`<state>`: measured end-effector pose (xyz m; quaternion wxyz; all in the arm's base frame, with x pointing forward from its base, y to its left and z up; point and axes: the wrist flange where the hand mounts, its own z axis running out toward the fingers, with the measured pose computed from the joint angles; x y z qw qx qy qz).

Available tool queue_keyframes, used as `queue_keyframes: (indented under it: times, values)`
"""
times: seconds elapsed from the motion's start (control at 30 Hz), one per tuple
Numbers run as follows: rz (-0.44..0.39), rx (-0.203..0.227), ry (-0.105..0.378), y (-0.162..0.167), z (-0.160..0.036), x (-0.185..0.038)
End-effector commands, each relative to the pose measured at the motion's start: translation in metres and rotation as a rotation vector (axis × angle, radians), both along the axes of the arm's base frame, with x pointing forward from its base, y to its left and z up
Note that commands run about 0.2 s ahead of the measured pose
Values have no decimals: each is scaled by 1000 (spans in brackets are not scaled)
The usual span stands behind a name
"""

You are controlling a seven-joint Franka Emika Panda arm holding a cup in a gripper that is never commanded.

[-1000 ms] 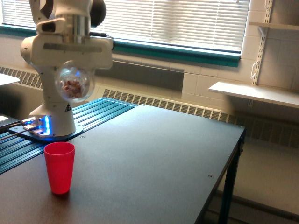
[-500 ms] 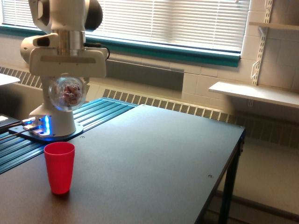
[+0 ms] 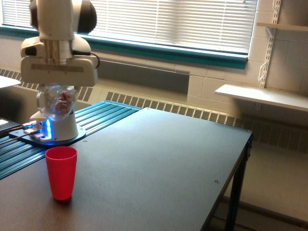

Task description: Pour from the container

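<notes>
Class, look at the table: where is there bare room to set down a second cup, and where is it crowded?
The dark table is bare across its middle and the exterior view's right, from the red cup to the far edge by the wall heater. It is crowded only at the exterior view's left, where the gripper holds the clear cup behind the red cup, by the robot base.

The gripper's (image 3: 57, 85) fingers are hidden behind its white housing, so their hold on the clear container (image 3: 56, 102) cannot be made out. The arm (image 3: 55, 19) is cut off by the top edge, and the table (image 3: 159, 163) by the bottom edge.
</notes>
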<state>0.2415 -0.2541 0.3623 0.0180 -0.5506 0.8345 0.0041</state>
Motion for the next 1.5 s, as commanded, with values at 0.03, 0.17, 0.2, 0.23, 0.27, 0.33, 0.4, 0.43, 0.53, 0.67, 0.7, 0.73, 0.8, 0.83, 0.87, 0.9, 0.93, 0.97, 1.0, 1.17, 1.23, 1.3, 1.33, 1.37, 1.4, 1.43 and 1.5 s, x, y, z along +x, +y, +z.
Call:
queue_keyframes:
  times: [0.03, 0.17, 0.2, 0.23, 0.27, 0.33, 0.4, 0.43, 0.53, 0.67, 0.7, 0.73, 0.8, 0.83, 0.87, 0.9, 0.93, 0.97, 1.0, 1.17, 1.23, 1.3, 1.33, 1.37, 1.4, 1.43, 1.5]
  values:
    - [-79, 37, 13, -9, -5, -6]
    - [-81, 46, 10, -14, -6, -2]
    - [-78, 46, 16, -15, -7, -1]
    - [-75, 45, 22, -16, -7, 0]
    - [-76, 44, 23, -18, -7, 2]
    - [-80, 42, 29, -21, -7, 4]
    - [-66, 38, 36, -23, -8, 8]
    - [-60, 36, 42, -23, -8, 11]
    - [-43, 38, 53, -23, -11, 18]
    - [-39, 46, 63, -23, -14, 26]
    - [-42, 48, 62, -24, -15, 28]
    - [-41, 50, 66, -24, -16, 30]
    - [-34, 56, 58, -25, -17, 33]
    - [-34, 59, 58, -25, -18, 34]
    - [-34, 61, 62, -25, -19, 35]
    - [-33, 63, 63, -26, -20, 36]
    - [-33, 67, 64, -27, -21, 36]
    - [-38, 73, 65, -28, -23, 36]
    - [-44, 77, 65, -29, -24, 35]
    - [-58, 101, 57, -34, -27, 36]
    - [-60, 104, 57, -35, -28, 36]
    - [-62, 108, 54, -37, -28, 37]
    - [-64, 107, 57, -37, -28, 37]
    - [-65, 107, 61, -38, -29, 37]
    - [-65, 108, 64, -38, -29, 38]
    - [-65, 111, 65, -38, -29, 38]
    - [-72, 121, 63, -39, -30, 39]
